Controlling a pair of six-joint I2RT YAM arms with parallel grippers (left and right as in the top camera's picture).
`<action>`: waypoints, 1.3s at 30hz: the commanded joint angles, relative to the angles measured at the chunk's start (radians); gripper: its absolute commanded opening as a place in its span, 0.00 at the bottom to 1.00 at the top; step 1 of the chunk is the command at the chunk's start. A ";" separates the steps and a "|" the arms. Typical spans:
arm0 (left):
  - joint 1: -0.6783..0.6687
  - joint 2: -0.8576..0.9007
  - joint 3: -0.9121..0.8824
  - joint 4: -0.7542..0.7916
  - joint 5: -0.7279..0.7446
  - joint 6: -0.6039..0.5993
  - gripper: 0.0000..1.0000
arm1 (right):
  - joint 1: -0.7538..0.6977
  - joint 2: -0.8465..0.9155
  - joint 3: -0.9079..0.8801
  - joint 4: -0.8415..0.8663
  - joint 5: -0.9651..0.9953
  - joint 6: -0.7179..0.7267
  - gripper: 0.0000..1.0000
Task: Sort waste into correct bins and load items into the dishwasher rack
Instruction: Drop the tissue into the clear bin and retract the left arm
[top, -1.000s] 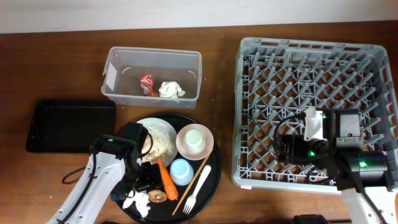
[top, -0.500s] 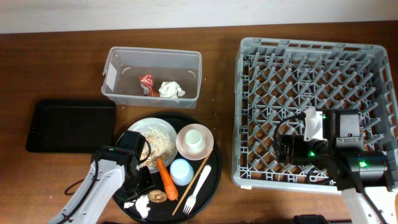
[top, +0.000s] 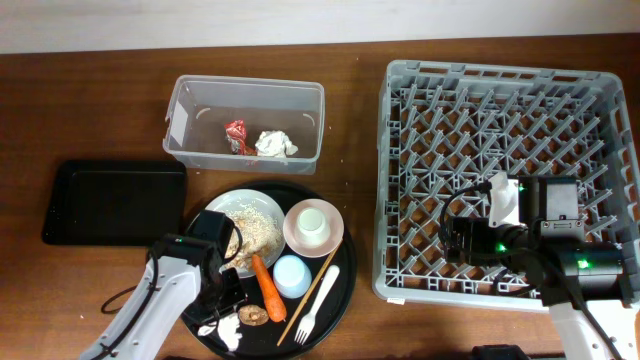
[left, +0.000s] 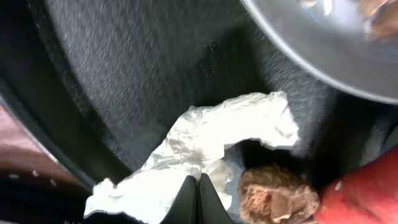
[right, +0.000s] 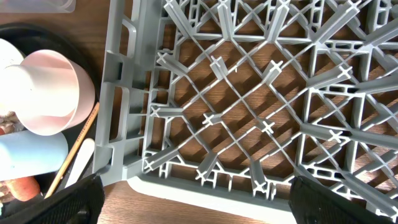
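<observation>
In the left wrist view my left gripper (left: 199, 186) is shut, its tips pinching a crumpled white tissue (left: 205, 143) that lies on the round black tray. A small brown lump (left: 273, 196) and the orange carrot (left: 373, 193) sit just right of it. Overhead, the left gripper (top: 218, 312) is at the tray's front left, above the tissue (top: 226, 332). The right gripper (top: 458, 240) hovers open over the grey dishwasher rack (top: 505, 90), near its front left corner (right: 124, 168). The clear tub (top: 190, 100) holds a red-and-silver wrapper (top: 236, 135) and another tissue (top: 275, 144).
On the round black tray (top: 345, 285) stand a white plate (top: 222, 207) with a beige crumbly heap (top: 258, 232), a pink bowl (top: 335, 232) with a small white cup (top: 313, 220) in it, a blue cup (top: 291, 275), chopsticks (top: 315, 288) and a white fork (top: 322, 300). A flat black tray (top: 115, 203) lies left.
My left gripper has moved down and closed from wide open onto the tissue. The right arm has stayed still.
</observation>
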 joint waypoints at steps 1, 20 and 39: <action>0.006 -0.001 0.103 -0.076 -0.029 0.006 0.00 | 0.006 -0.003 0.017 0.000 0.002 0.002 0.98; 0.006 0.391 0.589 0.752 -0.119 0.142 0.03 | 0.006 -0.003 0.017 0.000 0.002 0.002 0.98; 0.121 0.140 0.591 -0.254 -0.018 0.198 0.99 | 0.006 0.044 0.020 -0.082 -0.055 -0.023 0.98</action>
